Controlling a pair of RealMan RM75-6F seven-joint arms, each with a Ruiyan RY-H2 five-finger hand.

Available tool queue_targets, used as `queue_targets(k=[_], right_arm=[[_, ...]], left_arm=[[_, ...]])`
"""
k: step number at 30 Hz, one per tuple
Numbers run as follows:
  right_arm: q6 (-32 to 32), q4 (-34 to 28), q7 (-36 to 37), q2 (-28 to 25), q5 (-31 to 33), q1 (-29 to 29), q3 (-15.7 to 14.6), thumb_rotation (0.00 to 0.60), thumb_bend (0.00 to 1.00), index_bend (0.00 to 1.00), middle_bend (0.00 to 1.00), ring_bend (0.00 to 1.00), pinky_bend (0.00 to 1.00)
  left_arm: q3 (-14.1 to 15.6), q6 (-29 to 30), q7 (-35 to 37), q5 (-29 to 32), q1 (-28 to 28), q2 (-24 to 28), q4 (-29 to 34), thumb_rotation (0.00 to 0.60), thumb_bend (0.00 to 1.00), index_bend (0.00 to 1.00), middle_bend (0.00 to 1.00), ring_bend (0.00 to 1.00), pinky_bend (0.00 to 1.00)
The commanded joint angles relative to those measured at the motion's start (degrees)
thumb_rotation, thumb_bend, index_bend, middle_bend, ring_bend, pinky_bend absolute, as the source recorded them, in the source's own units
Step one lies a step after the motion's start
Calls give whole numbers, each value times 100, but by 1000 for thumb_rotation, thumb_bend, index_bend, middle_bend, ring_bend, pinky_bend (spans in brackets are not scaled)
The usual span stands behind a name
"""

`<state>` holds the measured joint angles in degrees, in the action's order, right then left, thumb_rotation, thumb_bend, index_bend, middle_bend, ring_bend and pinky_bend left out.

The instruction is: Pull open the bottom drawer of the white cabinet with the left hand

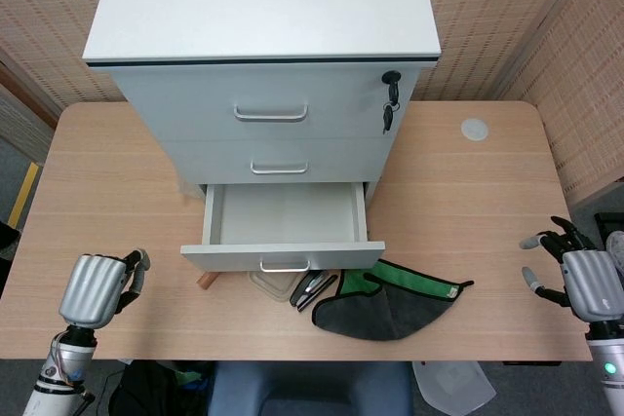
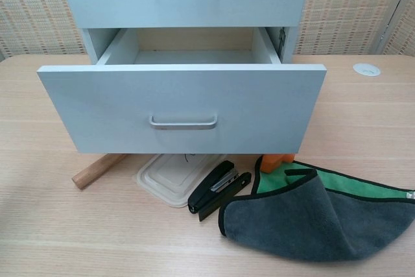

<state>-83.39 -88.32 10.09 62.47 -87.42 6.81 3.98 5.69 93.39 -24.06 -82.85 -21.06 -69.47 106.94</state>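
The white cabinet (image 1: 263,17) stands at the back of the table. Its bottom drawer (image 1: 283,213) is pulled out and looks empty inside; the chest view shows the drawer front (image 2: 259,115) and its metal handle (image 2: 183,122) with nothing on it. My left hand (image 1: 96,289) hangs at the table's front left edge, well left of the drawer, its fingers curled in and holding nothing. Over the front right edge my right hand (image 1: 580,280) has its fingers spread and is empty. Neither hand shows in the chest view.
Under and in front of the drawer lie a wooden stick (image 2: 97,168), a clear plastic lid (image 2: 170,178), a black stapler (image 2: 219,192), an orange object (image 2: 277,160) and a green-and-grey cloth (image 2: 318,215). Keys (image 1: 389,109) hang from the top drawer's lock.
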Motion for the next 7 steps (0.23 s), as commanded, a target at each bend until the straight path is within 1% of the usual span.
queue_targets(k=[1,2,4,6,7], right_arm=[[35,17,10,9,2,22,-1,600,290,400,368,261,277],[50,25,11,13,4,31,1,600,290,400,368,261,277],[75,34,1,20,17,45,5,600,290,400,368,261,277],[111,44,-6,33,27,62,3,600,290,400,368,261,277],[131,45,-12,38,32,72,2,600,290,400,368,261,277]], left_arm=[[-53,51,224,347,282,103,-311,600,586,636,811,751,883],[-60,60,259,453,383,115,-410,600,584,603,780,720,848],[-93,122,283,583,535,112,-550,600,556,509,671,618,736],[-163,247,301,692,708,64,-711,600,521,459,597,551,660],[-199,294,318,733,773,40,-765,600,514,446,582,535,640]])
